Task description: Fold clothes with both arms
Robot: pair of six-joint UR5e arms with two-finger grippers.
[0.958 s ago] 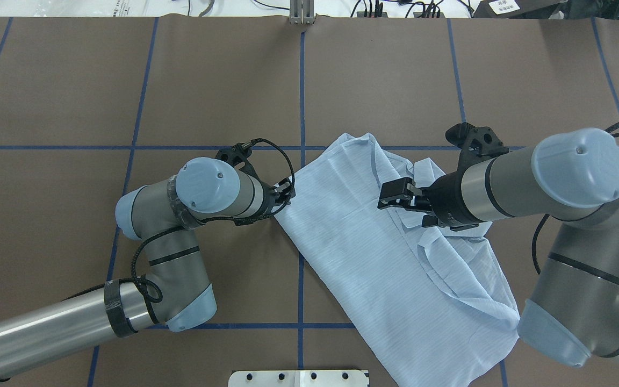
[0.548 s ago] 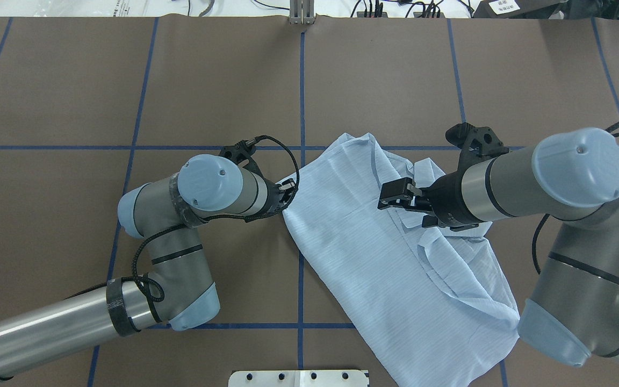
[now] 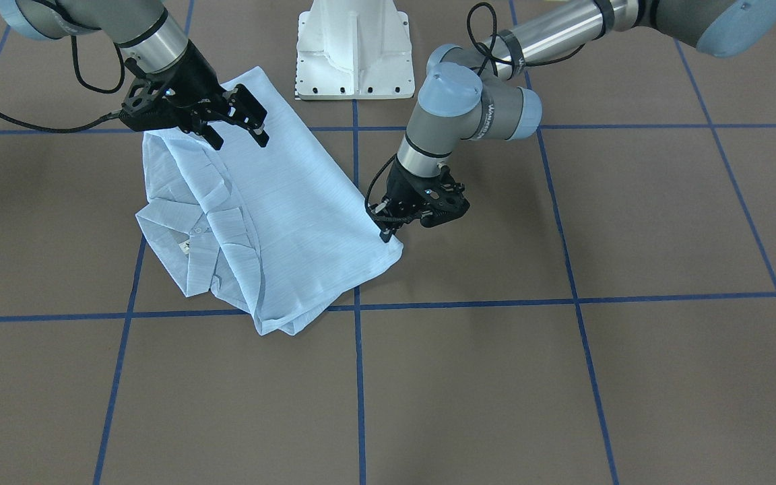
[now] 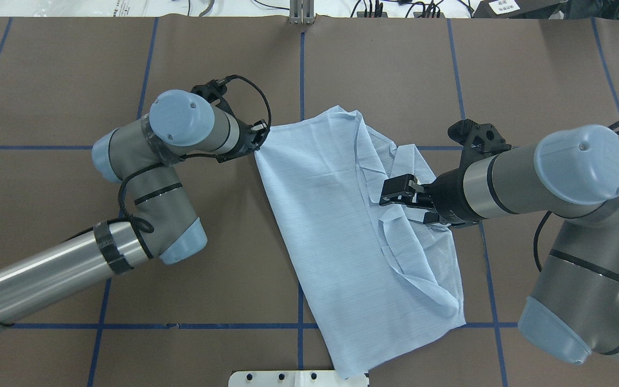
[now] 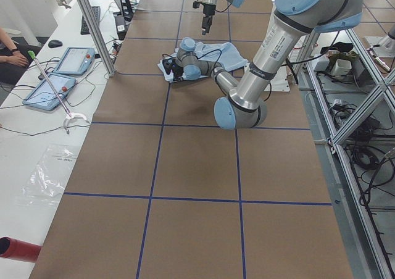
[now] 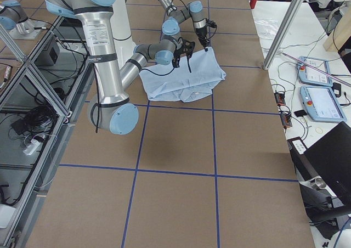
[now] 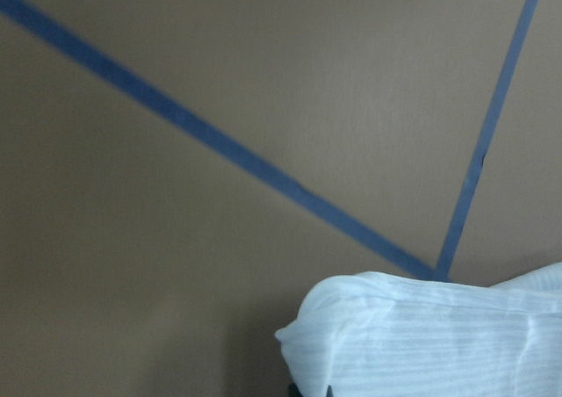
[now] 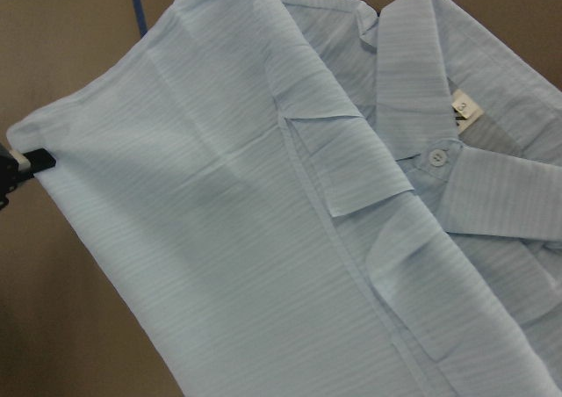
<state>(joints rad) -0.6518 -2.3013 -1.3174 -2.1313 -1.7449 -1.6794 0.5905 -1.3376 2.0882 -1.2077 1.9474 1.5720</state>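
**One Corner Pinched, One Gripper Waiting**

The big brown table [image 4: 46, 80] with blue lines has the shirt on it. The left arm [image 4: 46, 279] and the right arm [image 4: 583, 166] reach in from the two sides. The shirt [image 4: 331, 215] lies in the middle of the table between them. It is slanted, with one side flap laid over the front (it looks part folded, not done).

The left gripper [image 4: 258, 138] is squeezed tight on the far corner of the shirt, low by the table. The right gripper [image 3: 241, 140] hangs over the other side of the shirt. Its jaws are spread wide and there is nothing in them. Its camera looks down on the collar [image 8: 417, 72] and a little white button [image 8: 434, 156].

I think the job right now is to tug the shirt flat and straight for the next fold. To do it well, the left gripper should pull slow and stay low, so the thin cloth does not slip out or bunch up. The right gripper should come down and pinch its own side, away from the collar. Then both should move together, so that the shirt stays smooth.
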